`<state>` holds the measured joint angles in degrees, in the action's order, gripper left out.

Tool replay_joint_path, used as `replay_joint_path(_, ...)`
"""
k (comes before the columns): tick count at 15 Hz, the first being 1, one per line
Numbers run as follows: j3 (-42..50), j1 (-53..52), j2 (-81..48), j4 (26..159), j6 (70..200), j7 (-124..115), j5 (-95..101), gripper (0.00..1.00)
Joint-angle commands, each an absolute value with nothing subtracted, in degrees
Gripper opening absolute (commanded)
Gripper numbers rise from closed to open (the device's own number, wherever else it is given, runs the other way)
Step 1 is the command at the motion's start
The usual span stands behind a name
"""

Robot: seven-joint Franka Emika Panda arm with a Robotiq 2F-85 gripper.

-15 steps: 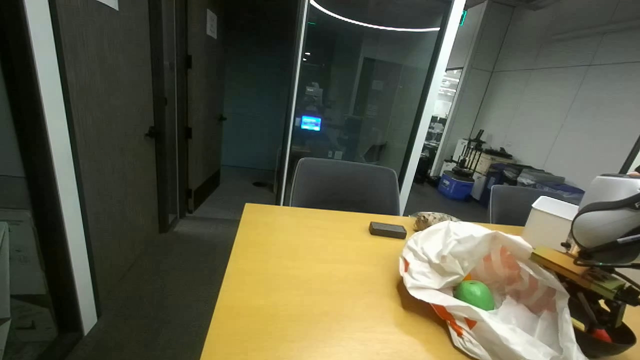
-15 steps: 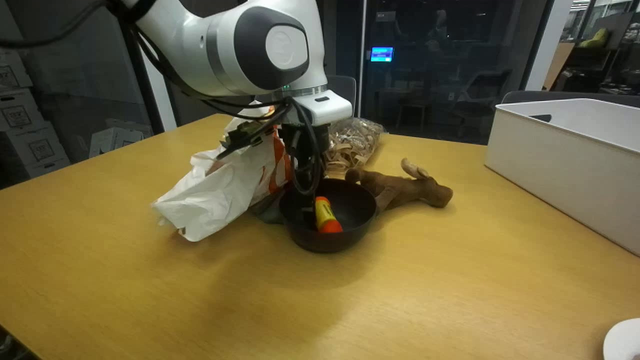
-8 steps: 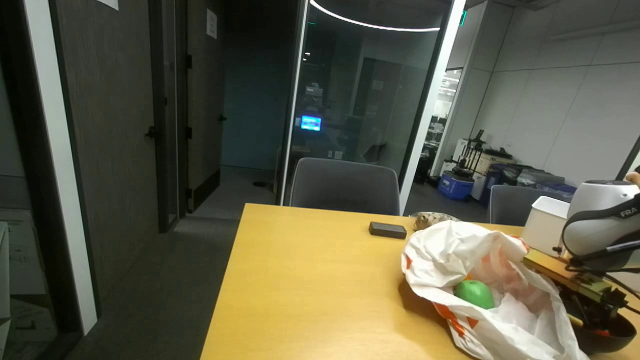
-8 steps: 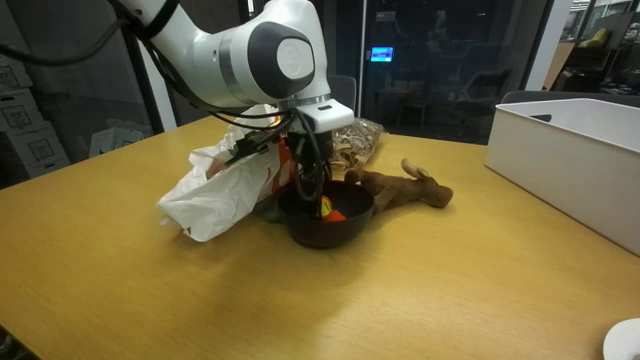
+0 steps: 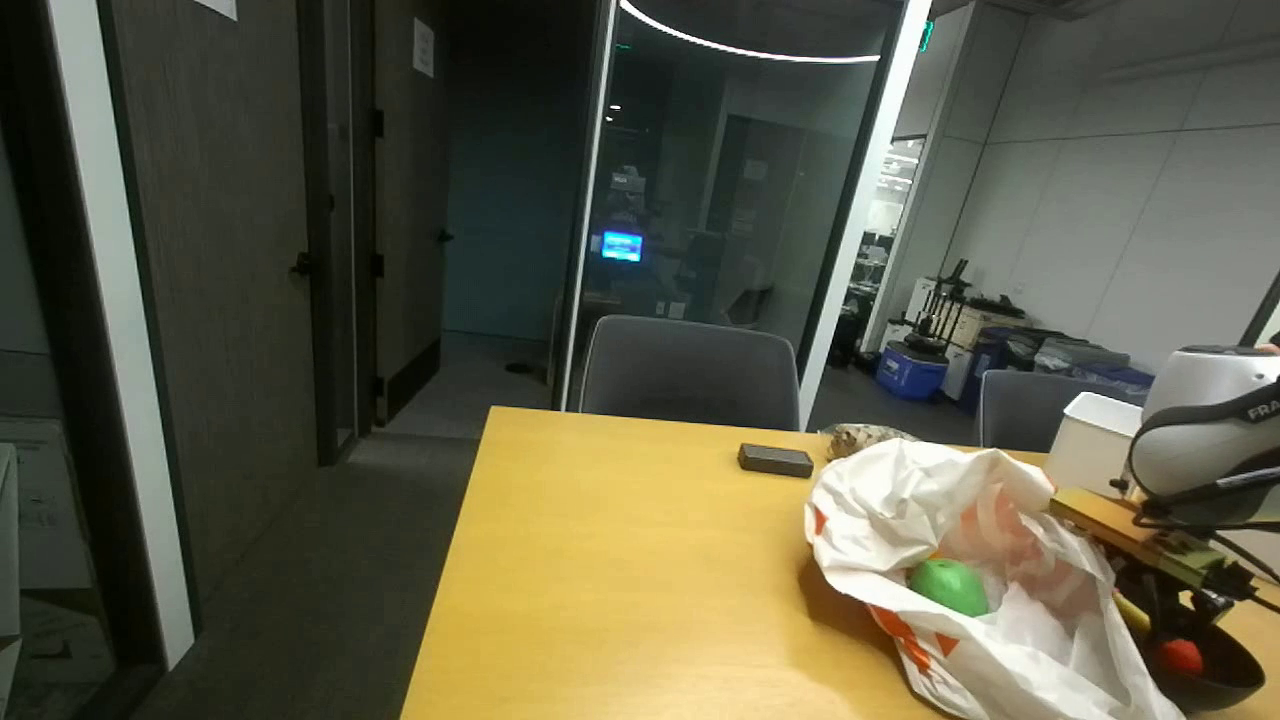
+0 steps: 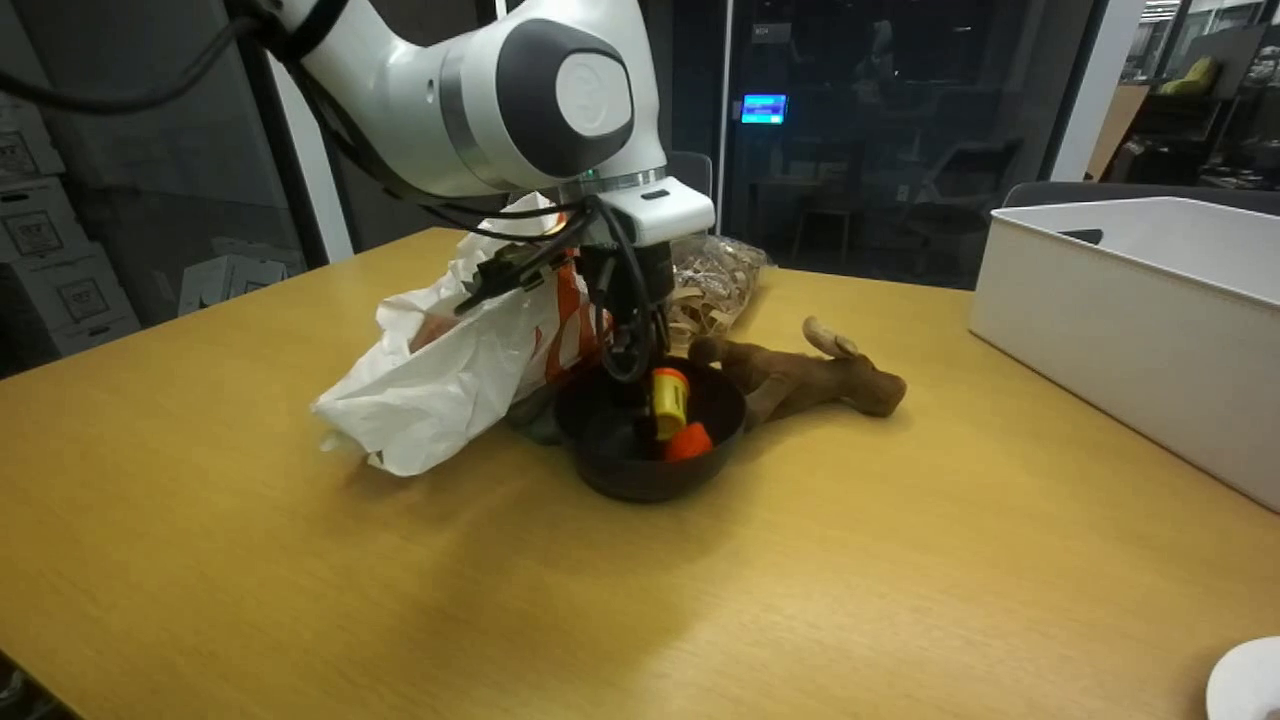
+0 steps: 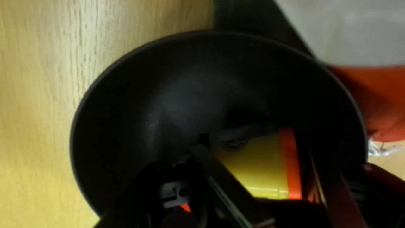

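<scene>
Claw (image 7: 258, 152) and can (image 6: 670, 405) show about as high as a moment ago, the can inside the bowl (image 6: 640, 482). 2 fingers (image 7: 218, 175) flank the can's ends, probably for flat contact; whether they pinch it, I cannot tell. Bowl's curve likely keeps the red piece (image 6: 690, 442) near it.

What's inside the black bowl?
In the bowl is a yellow tub with an orange end, and an orange piece that may belong to it. The gripper hides part of the inside, so I can't see what's behind it.
</scene>
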<state>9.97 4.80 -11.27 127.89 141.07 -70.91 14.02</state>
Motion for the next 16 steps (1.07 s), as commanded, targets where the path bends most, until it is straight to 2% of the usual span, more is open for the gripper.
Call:
replay_joint_path(1, 10.4, 5.1, -5.9, 129.7, 140.7, -67.8, 12.1, 0.33)
replay_joint_path(10, 8.3, 6.4, 16.9, 140.4, 141.3, -44.0, 5.3, 0.33)
replay_joint_path(16, 3.7, 4.7, 31.0, 147.0, 138.4, -29.9, 2.8, 0.33)
